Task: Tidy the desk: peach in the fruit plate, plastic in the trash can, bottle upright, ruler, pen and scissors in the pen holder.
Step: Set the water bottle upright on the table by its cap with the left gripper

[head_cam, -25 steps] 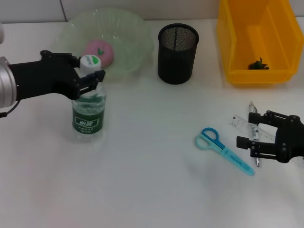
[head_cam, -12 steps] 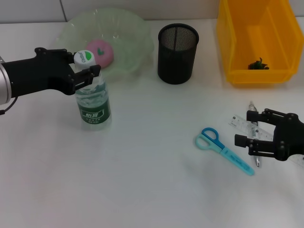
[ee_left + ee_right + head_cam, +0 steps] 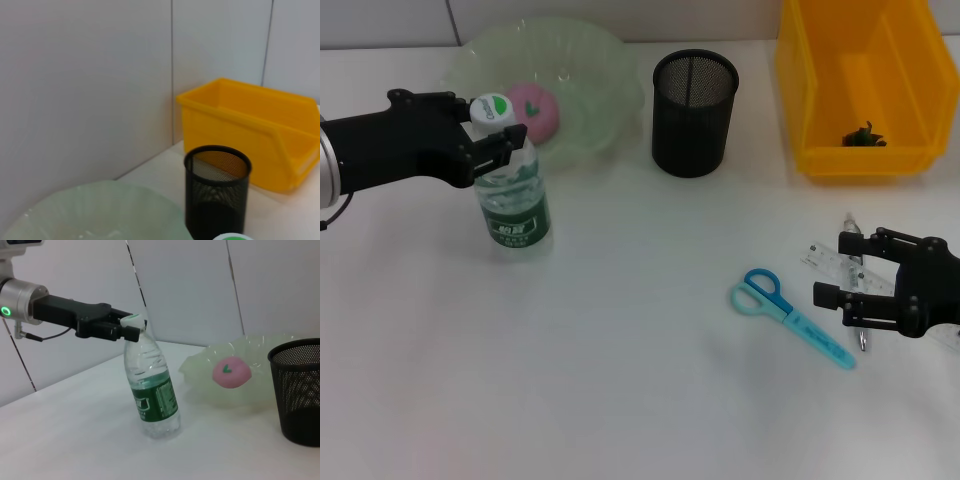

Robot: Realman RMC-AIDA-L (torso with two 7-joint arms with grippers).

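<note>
Because the left end effector [image 3: 498, 140] clamps the clear green-labelled plastic bottle [image 3: 515, 200] only at its neck, near the white counter's [image 3: 620, 400] far-left corner, an uneven release could topple it, while the right end effector [image 3: 855, 300] hovers wide.

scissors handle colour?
Blue handles on the scissors, lighter teal toward the blades; head view shows it best.

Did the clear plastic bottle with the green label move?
Yes. The clear plastic bottle with the green label tipped more upright, its white cap moving nearer the pale green fruit plate.
</note>
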